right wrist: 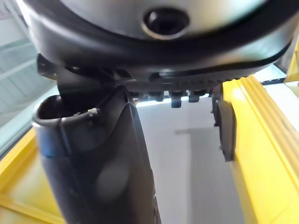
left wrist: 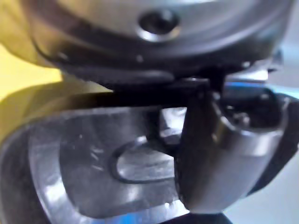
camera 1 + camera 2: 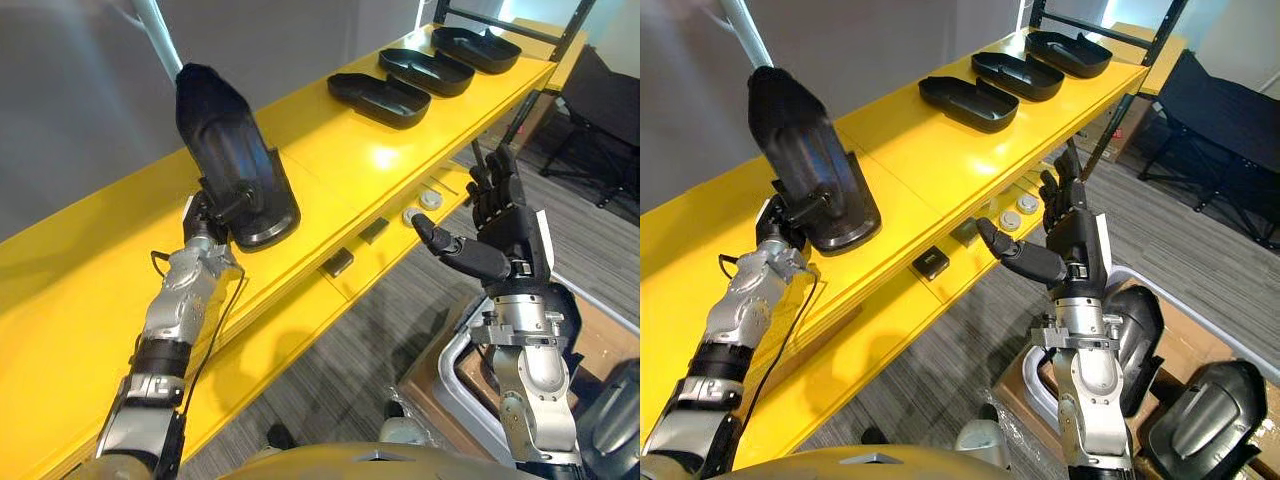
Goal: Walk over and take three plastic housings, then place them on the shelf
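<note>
The left hand [image 3: 208,218] grasps a housing [image 3: 225,140], thumb and fingers curled round its lower rim. The housing stands steeply tilted, its narrow end up and its broad lower end at the top of the yellow shelf [image 3: 330,175]; whether it quite touches the surface cannot be told. Three housings lie hollow side up in a row at the far end of the shelf, well apart from the held one: the nearest [image 3: 378,98], the middle [image 3: 427,70] and the farthest [image 3: 476,47]. The right hand [image 3: 505,238] hangs in the air just off the shelf's front edge, released, fingers straight and pointing up, thumb out toward the shelf, holding nothing. On the lower ledge beside it sit two small black blocks [image 3: 338,263] and two round discs [image 3: 430,200]. Below the right arm, spare housings [image 3: 1208,418] lie by a cardboard box [image 3: 425,390].
</note>
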Robot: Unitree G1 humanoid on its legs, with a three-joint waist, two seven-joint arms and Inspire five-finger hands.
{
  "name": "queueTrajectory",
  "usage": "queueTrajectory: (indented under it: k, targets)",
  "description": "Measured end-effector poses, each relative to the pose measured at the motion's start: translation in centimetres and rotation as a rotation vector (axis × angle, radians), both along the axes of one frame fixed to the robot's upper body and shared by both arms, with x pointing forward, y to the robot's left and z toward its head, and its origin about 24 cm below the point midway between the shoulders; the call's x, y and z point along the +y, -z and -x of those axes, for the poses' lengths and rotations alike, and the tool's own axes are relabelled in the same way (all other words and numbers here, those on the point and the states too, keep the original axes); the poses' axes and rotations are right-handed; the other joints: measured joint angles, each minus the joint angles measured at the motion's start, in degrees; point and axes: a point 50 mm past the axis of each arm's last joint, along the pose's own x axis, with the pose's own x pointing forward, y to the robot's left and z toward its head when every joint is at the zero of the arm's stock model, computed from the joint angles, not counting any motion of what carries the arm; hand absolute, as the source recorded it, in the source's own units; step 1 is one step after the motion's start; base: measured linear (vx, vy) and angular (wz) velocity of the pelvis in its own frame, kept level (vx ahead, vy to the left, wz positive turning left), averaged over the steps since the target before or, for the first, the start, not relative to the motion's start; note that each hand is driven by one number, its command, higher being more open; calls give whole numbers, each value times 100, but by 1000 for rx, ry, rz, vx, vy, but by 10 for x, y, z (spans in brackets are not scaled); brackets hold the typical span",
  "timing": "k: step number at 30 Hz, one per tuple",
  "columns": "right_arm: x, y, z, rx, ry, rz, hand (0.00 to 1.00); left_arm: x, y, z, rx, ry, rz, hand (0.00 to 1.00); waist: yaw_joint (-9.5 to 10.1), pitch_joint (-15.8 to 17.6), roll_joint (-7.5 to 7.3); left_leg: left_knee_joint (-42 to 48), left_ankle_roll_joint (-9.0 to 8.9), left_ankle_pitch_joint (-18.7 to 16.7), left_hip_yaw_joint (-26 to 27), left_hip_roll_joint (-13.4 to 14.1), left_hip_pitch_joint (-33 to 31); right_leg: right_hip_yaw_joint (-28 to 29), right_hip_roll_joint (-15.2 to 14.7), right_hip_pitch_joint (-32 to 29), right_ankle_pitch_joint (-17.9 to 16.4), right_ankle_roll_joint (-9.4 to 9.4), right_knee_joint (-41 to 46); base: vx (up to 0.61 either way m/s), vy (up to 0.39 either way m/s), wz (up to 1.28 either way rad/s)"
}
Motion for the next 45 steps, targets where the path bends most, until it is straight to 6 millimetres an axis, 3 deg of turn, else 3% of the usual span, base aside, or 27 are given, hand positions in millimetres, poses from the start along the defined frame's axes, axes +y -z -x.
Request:
queueTrajectory:
  k: [3,8,9,19,25,34,40,45]
  targets:
    - [2,1,0,6,-10,-1,100,-3,-6,-7,10,-4,-2,0,-72,2,10,10,11,23,1,7,-27,16,11,-27,17,-10,0,0,0,0]
    - [9,5,-2,35,-44,-11,100,-7,1,-11,83,-7,37,0,-156,6,19,0,24,45,7,8,-25,30,11,-29,32,1,-3,0,0,0]
    - [12,6,-2,45,-59,-13,100,-9,3,-11,101,-12,44,100,-153,8,23,-6,27,54,6,10,-26,31,13,-28,35,4,-4,0,0,0]
    - [26,10,-3,71,-96,-35,100,-24,4,-20,154,-112,4,100,-138,26,57,-11,48,125,-14,19,-33,29,21,-28,45,21,-4,0,0,0]
    - [28,11,-4,79,-67,-54,100,-22,2,-26,181,-188,-86,100,-150,37,74,-13,51,168,-18,45,-74,29,45,-85,35,1,3,0,0,0]
    - [45,9,-11,96,-108,-85,100,-27,-3,-31,214,-309,-143,100,-139,74,25,-14,77,229,-88,49,-170,-10,52,-127,76,0,1,-1,3,3]
    - [51,10,-11,98,-112,-103,100,-17,-14,-29,125,-470,-84,100,-127,193,-66,-13,82,248,-110,53,-194,-28,56,-132,81,0,2,0,1,1]
    - [55,9,-11,94,-158,-108,100,-19,-22,-32,68,-389,-73,100,-78,221,-54,-10,81,256,-149,52,-216,-63,60,-132,116,4,2,13,1,3]
